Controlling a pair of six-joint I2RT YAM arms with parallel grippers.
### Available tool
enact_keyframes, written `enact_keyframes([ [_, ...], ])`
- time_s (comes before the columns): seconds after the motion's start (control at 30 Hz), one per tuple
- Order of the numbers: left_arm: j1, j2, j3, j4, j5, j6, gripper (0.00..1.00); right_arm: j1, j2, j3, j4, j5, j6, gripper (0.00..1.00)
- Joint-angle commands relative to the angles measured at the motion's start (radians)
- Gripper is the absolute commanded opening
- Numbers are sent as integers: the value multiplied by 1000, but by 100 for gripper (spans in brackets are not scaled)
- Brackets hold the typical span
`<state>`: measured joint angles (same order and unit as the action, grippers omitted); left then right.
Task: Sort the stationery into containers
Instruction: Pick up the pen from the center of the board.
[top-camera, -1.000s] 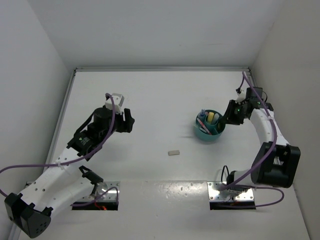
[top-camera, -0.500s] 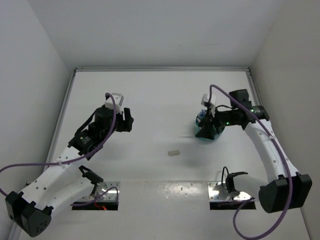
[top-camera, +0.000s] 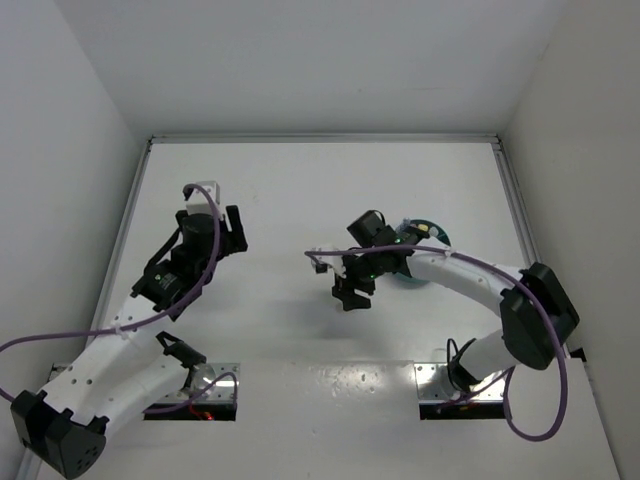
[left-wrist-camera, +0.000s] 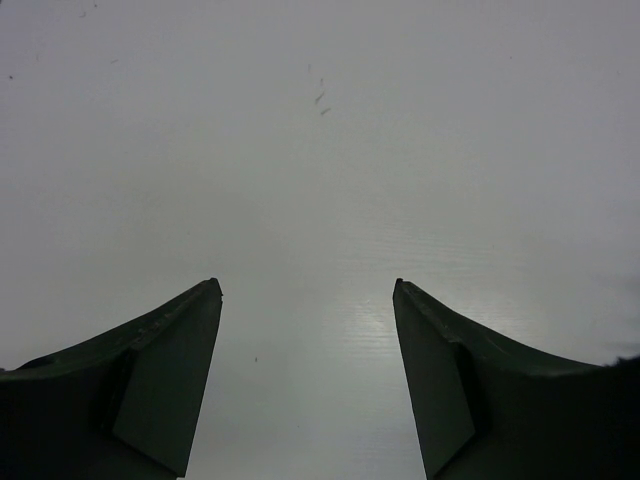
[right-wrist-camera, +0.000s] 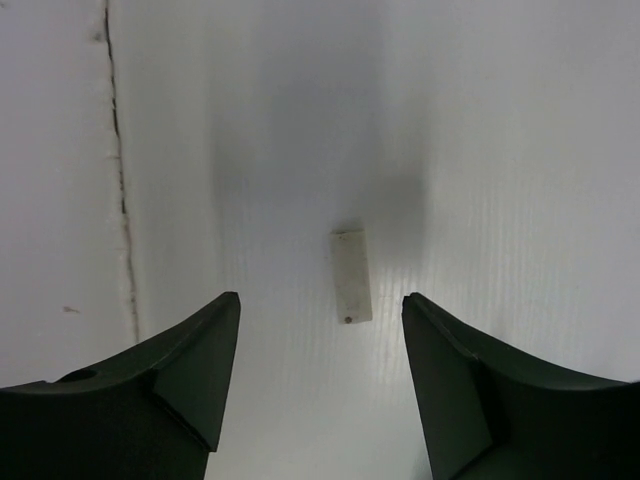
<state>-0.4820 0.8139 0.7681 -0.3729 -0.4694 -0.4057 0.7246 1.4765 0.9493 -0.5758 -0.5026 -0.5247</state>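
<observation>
Below, your right jaws stand spread above the tan block (right-wrist-camera: 351, 276), flat on the table (top-camera: 300, 190) left of the teal cup (top-camera: 437, 234); your left jaws, farther left, spread, grip nothing.

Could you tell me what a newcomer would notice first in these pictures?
The right gripper hangs, jaws open, right above a small pale block lying alone on the table. Behind its arm the teal cup peeks out, and the left gripper hovers open over a bare patch.
</observation>
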Motion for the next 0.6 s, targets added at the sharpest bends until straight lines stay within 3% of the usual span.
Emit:
enact_keyframes([
  [0.0, 13, -28, 0, 9, -43, -18, 75, 19, 1, -13, 61, 53, -125, 65],
  [0.27, 13, -39, 0, 9, -14, -9, 75, 19, 70, -52, 97, 96, -245, 63],
  [0.57, 13, -58, 0, 9, 5, -8, 75, 49, 191, -30, 110, 154, -221, 62],
])
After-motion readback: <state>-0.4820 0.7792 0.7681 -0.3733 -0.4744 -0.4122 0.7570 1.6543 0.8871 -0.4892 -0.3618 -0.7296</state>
